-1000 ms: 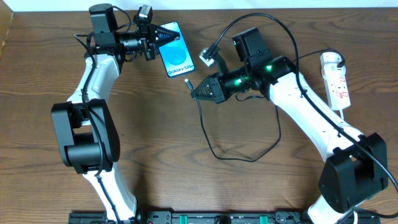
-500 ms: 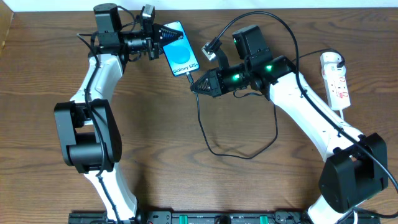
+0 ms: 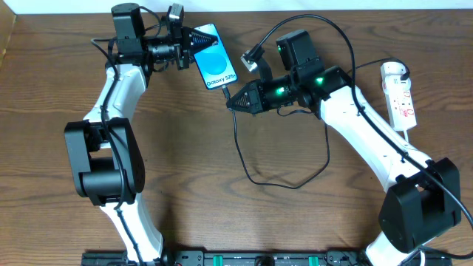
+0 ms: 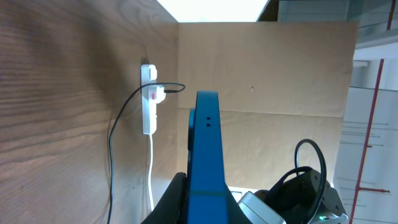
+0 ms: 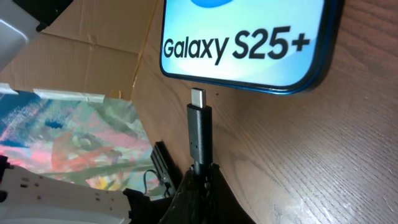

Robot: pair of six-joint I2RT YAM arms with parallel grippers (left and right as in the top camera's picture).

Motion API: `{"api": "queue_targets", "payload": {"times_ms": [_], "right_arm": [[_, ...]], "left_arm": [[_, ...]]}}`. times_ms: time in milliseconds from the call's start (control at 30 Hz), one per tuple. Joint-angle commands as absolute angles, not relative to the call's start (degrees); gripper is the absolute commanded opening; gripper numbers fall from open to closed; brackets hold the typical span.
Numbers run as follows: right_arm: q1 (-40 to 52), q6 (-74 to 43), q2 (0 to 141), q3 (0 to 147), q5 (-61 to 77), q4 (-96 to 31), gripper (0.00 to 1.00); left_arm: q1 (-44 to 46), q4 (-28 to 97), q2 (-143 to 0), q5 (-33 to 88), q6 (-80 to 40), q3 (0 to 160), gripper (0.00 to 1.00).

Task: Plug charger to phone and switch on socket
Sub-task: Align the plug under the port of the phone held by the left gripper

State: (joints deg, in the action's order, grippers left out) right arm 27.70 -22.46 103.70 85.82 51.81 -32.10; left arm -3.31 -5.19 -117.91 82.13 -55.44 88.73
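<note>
Black charger (image 5: 199,134) tip near phone (image 5: 245,43) edge; socket (image 3: 399,96) apart.

Even bright light, sharp frames

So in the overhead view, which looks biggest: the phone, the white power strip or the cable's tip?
Largest: phone and strip, about alike, too close to rank.
Smallest: tip, clearly.
</note>
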Motion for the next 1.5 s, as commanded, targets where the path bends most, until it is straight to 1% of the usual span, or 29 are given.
{"api": "queue_targets", "payload": {"times_ms": [0,367,467,967,1200,1467], "right_arm": [[27.86,-23.57,104.27,85.67,52.18,-31.9,0.01],[27.83,-23.83,104.27,85.56,52.16,-32.03,0.01],[27.81,-24.45,104.27,85.49,52.1,-32.08,0.01],[27.64,-25.91,104.27,85.49,51.53,-30.85,0.01],[27.22,-26.61,104.27,85.47,51.59,-30.81,0.01],[27.05,-27.44,104.27,85.43,51.81,-29.93,0.01]], "left_arm": [[-3.42,-5.72,-116.9,83.11,-55.13,89.36,0.07],[-3.46,-5.69,-116.9,83.53,-57.36,89.36,0.07],[-3.44,-5.69,-116.9,83.53,-59.61,89.36,0.07],[-3.44,-5.76,-116.9,83.55,-59.61,89.36,0.07],[-3.44,-10.07,-116.9,85.97,-59.68,89.36,0.07],[-3.44,-10.02,-116.9,86.54,-59.66,89.36,0.07]]}}
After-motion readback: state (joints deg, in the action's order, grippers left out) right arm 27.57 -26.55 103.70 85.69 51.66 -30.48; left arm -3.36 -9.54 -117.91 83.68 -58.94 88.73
